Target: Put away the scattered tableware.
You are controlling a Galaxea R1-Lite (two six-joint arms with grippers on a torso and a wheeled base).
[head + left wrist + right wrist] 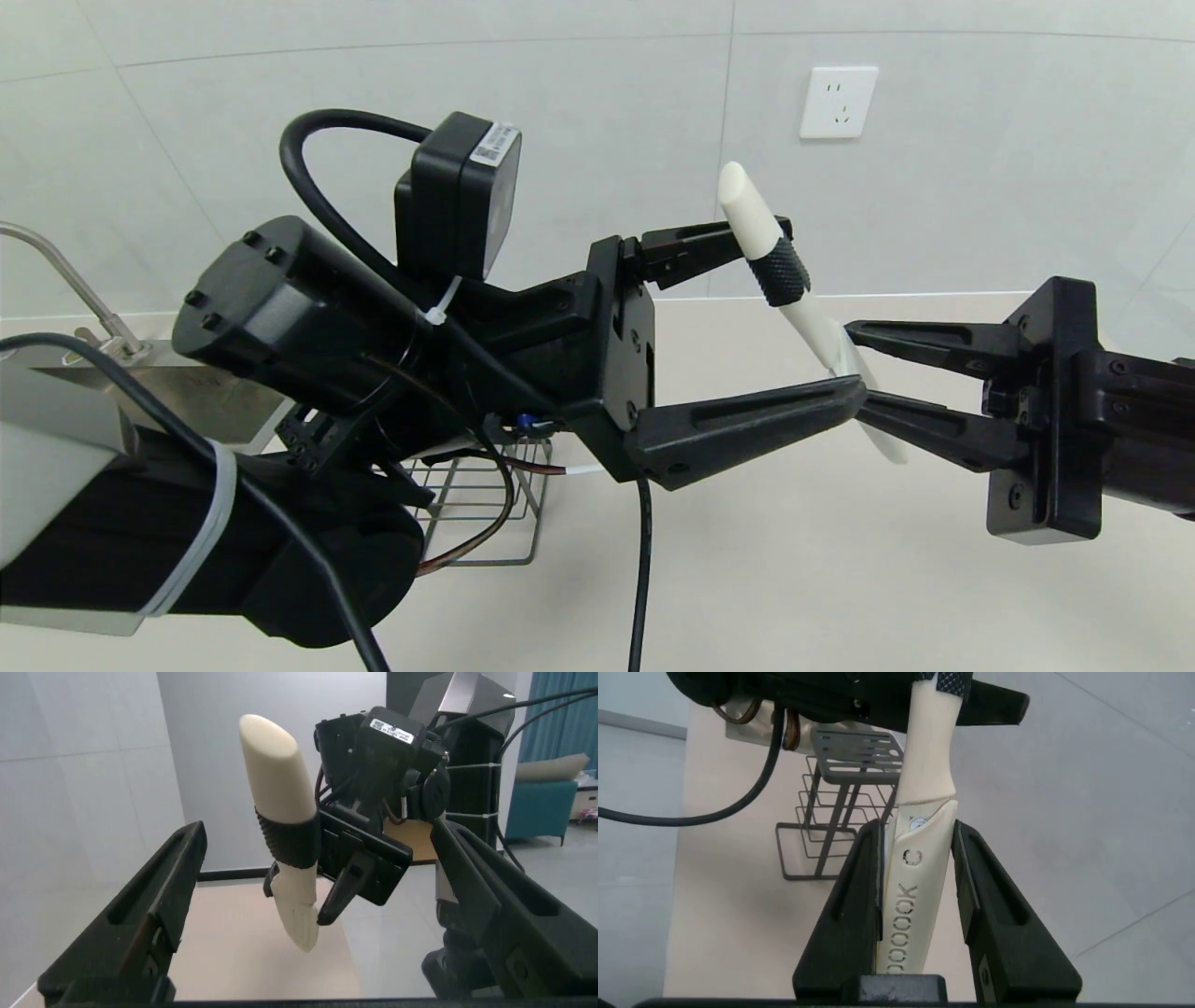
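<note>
while the wire basket (485,509) is sitting low on the worktop (840,597) under the left arm, the left gripper (822,313) is hanging in the air with its two fingers spread wide apart. it is gripping nothing. the white utensil (789,280) is floating in the gap between those fingers, well above the worktop. its long line is tilting: the round handle end is pointing up toward the wall (560,93), and the flat end is pointing down toward the robot's right side. the dark middle of the handle is lying just beside the top finger, and i cannot tell if they are touching. the bottom finger is sitting apart from it. from the left wrist view, the left gripper (313,845) is standing on both sides of the white utensil (285,849), so closing should be pinching the handle across its thin side.

farther right, the right gripper (859,366) is squeezing the flat end. in the right wrist view, the right gripper (920,835) is pressing the white utensil (920,887) from both sides, right on the part with little holes, with the wire basket (836,793) lying far beyond it.

both arms are near, but the right one is doing the holding. i am guessing this is a pass from right to left. the left gripper would need to close on the dark part before the right one lets go.
</note>
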